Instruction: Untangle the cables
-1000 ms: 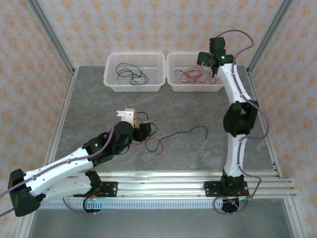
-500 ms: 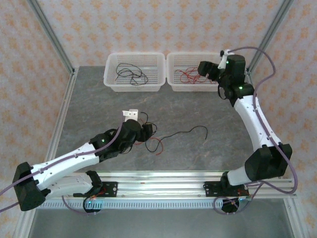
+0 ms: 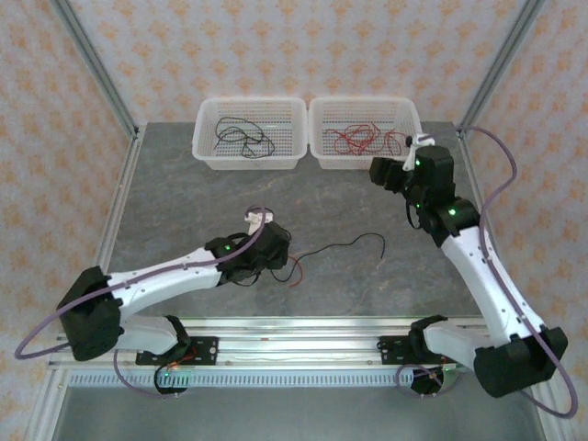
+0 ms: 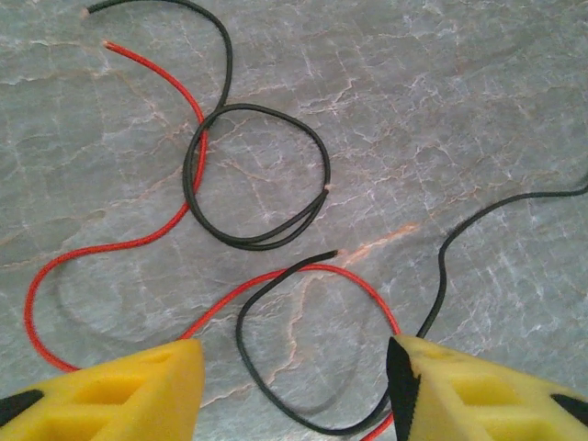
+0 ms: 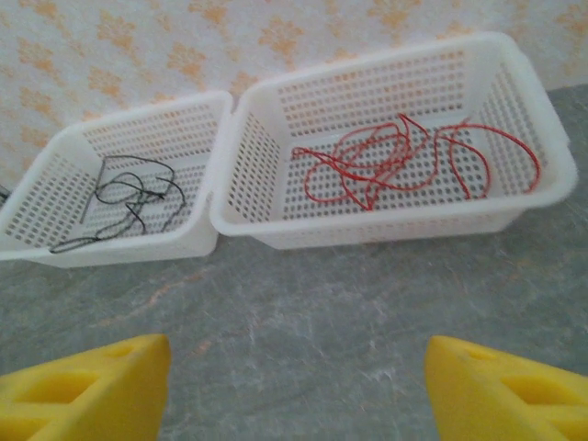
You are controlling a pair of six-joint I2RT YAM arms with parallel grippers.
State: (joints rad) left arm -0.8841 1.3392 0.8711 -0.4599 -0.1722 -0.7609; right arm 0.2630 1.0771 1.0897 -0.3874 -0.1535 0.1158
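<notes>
A white perforated plastic basket (image 3: 246, 162) stands at the far edge of the grey marbled bench (image 3: 175, 197), left of centre. A second white perforated basket (image 3: 363, 163) stands right beside it, their side walls all but touching. The first basket holds a small knot of thin black wires (image 3: 241, 138) lying near the middle of its floor. The second basket holds thin red wires (image 3: 360, 140) spread in loose loops across its floor.

More cables lie on the bare bench, nearer its front edge and left of centre. There a red wire (image 4: 119, 243) crosses a coiled black wire (image 4: 266, 241), and a longer black wire (image 3: 354, 241) trails off towards the bench's middle.

The left gripper (image 4: 294, 363) hangs over this tangle with its yellow fingers apart and nothing pinched between them. The right gripper (image 5: 299, 358) sits just in front of the second basket, facing both baskets, its yellow fingers wide apart and empty.
</notes>
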